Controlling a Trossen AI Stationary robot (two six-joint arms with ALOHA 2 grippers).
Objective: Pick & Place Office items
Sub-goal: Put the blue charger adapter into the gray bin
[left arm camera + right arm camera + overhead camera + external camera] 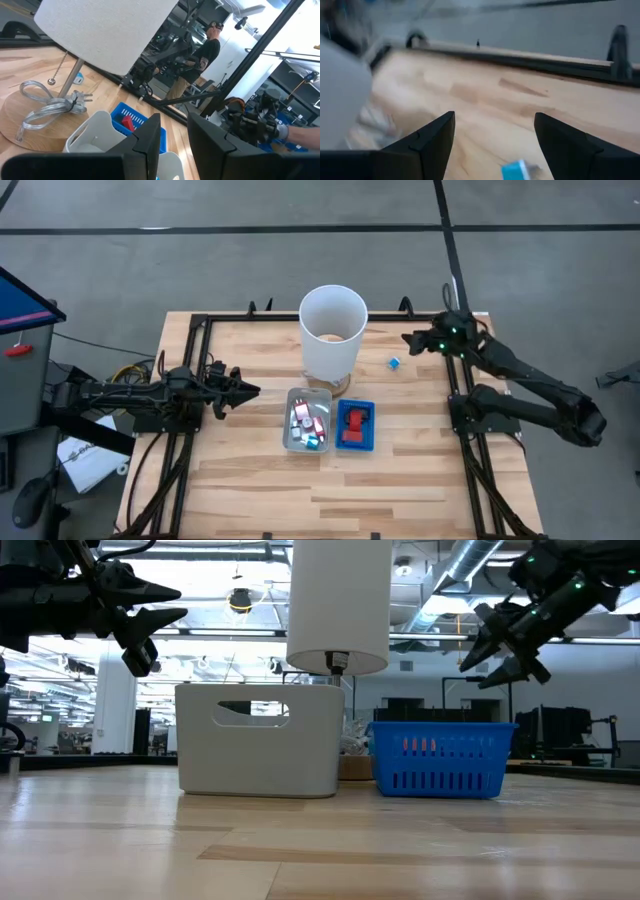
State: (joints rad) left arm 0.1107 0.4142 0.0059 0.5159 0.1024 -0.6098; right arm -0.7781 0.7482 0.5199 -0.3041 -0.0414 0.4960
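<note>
The right pincer [409, 340] hangs above the far right part of the bench [250, 480], its fingers spread wide with nothing between them. Just to its left and slightly nearer lies a small blue block [394, 362], alone on the bare wood; in the right wrist view the same block [519, 171] sits low between the two open fingers, so the pincer seems lined up for a descent.

The risk lies in the block's size. If the fingers come down a little off centre, one tip may nudge the block aside or flip it, and it could skid toward the base of the lamp [332, 330] with its white shade, which stands to the left. Closing too high would probably catch nothing.

Nearer on the bench, the pale grey bin already holds several red, white and blue pieces, and the blue basket [356, 426] beside it holds a red one. A carry toward them passes close to the shade, so a swinging arm might clip it.

The left pincer [250, 390] waits at the left, fingers slightly apart, empty.
</note>
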